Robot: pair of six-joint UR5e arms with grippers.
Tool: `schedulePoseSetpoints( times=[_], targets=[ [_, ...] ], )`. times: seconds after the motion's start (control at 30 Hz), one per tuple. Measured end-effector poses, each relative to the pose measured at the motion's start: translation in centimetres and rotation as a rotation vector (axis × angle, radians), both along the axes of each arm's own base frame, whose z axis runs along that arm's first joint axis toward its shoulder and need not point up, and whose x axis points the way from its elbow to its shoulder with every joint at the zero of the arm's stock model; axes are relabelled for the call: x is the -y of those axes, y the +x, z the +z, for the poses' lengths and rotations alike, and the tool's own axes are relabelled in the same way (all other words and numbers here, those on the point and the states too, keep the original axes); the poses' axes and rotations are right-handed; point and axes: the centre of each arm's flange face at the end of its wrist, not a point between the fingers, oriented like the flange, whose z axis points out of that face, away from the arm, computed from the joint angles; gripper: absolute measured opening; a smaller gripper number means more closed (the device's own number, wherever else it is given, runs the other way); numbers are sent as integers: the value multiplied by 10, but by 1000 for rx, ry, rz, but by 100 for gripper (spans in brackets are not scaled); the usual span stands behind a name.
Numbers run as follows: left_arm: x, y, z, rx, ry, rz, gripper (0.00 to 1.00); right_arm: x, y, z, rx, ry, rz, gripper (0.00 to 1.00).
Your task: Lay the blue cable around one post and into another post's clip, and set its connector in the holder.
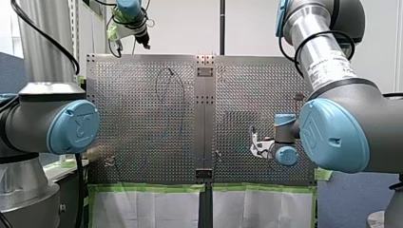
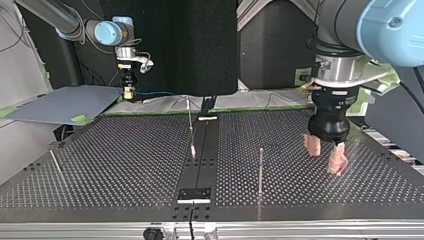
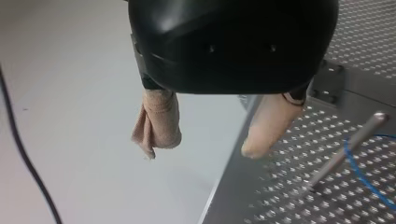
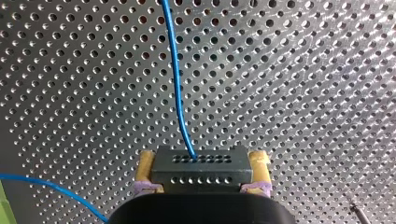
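Perforated metal plate makes the surface (image 2: 100, 165), with a plain dark strip running down its middle. Behind it in the top view is a black panel.

My right claw (image 4: 201, 161) is clenched on a black connector (image 4: 198, 171). The connector is a small block with two rows of holes, and the yellow pads (image 4: 147, 164) press it from both sides. The blue cable (image 4: 175, 70) leaves the connector's upper row and runs away from the claw over the surface. A second stretch of the cable lies beside the claw. In the top view this claw (image 2: 129, 92) hangs at the far left edge of the surface, and in the front view (image 1: 256, 145) it is at the near right.

My left claw (image 3: 201, 149) is released. Its two beige fingers (image 3: 156, 126) stand apart and nothing is between them. It hangs over the edge of the surface, and a thin metal post (image 3: 345, 151) stands just beside it. The cable passes close to this post, but I cannot tell if it touches. In the top view this claw (image 2: 325, 159) is above the right part of the surface. The same upright post (image 2: 260, 170) stands near it, towards the middle strip.
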Motion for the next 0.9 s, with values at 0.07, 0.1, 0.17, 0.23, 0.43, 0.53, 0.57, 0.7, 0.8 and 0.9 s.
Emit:
schedulePoseSetpoints(
  times=[0.07, 0.1, 0.17, 0.23, 0.43, 0.53, 0.57, 0.7, 0.8, 0.9],
  targets=[
    [0, -1, -2, -22, 23, -2, 100, 0, 0, 0, 1, 0, 0, 19],
    [0, -2, -4, -33, 33, -3, 100, 0, 0, 0, 1, 0, 0, 19],
    [0, -2, -8, -59, 57, -8, 100, 0, 0, 0, 1, 0, 1, 19],
    [1, -2, -11, -83, 79, -12, 100, 0, 0, 0, 1, 0, 1, 19],
    [1, -8, -18, -148, 153, -27, 100, 0, 1, 0, 2, -2, 3, 19],
    [1, -9, -18, -157, 184, -32, 100, 0, 1, 0, 2, -3, 3, 19],
    [1, -9, -18, -159, 196, -34, 100, 0, 1, 0, 2, -2, 3, 19],
    [1, -9, -18, -163, 235, -41, 100, -1, 1, 0, 2, -2, 3, 19],
    [1, -9, -18, -165, 267, -44, 100, -1, 1, 0, 1, -1, 3, 19],
    [1, -9, -18, -167, 301, -48, 100, -1, 2, 0, 1, 1, 3, 19]
  ],
)
